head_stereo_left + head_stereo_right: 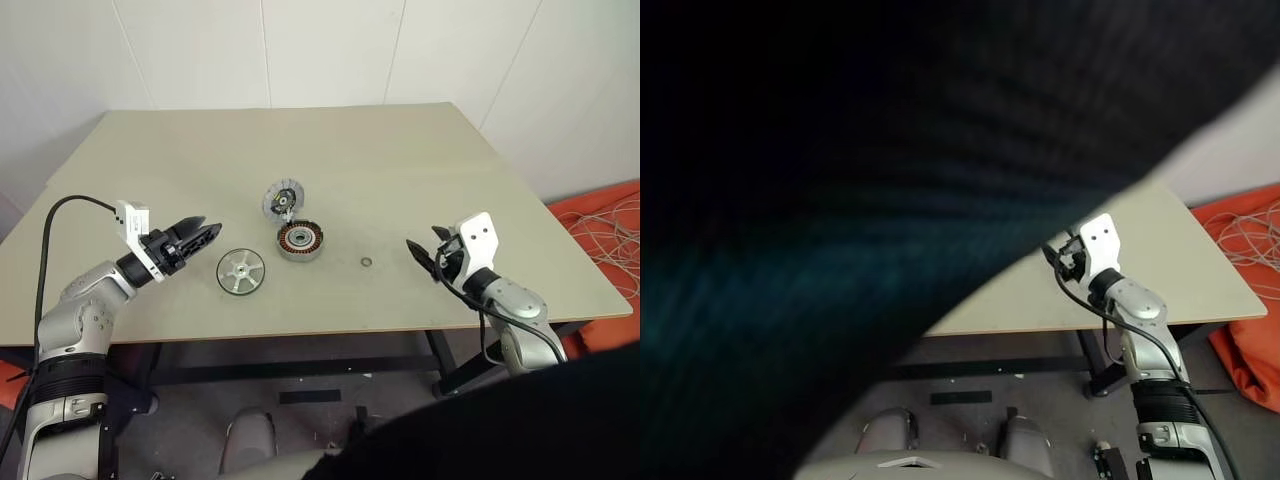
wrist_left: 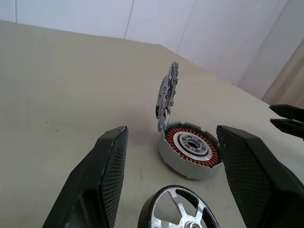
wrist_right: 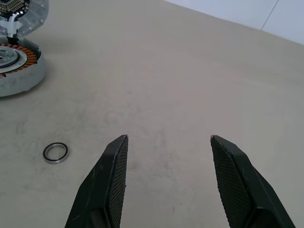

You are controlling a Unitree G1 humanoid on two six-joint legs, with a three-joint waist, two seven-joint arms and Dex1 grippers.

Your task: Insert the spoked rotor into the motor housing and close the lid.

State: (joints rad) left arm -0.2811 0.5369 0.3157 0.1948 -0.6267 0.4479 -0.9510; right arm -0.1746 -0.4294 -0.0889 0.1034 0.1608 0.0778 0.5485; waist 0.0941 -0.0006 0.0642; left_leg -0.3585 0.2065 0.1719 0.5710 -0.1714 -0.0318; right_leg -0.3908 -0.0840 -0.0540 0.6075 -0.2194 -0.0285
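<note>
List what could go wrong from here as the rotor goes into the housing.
1. The spoked rotor lies flat on the table, so the open left gripper may struggle to get a finger under it.
2. The lid stands upright at the motor housing's back; a rotor carried in could knock it shut.
3. The small ring lies loose beside the housing and could be swept away.

Both arms (image 1: pixel 85 310) are silver-grey metal with black ribbed sleeves, white wrist blocks and black cables; the fingers (image 2: pixel 107 175) are black with textured, cross-hatched pads.
</note>
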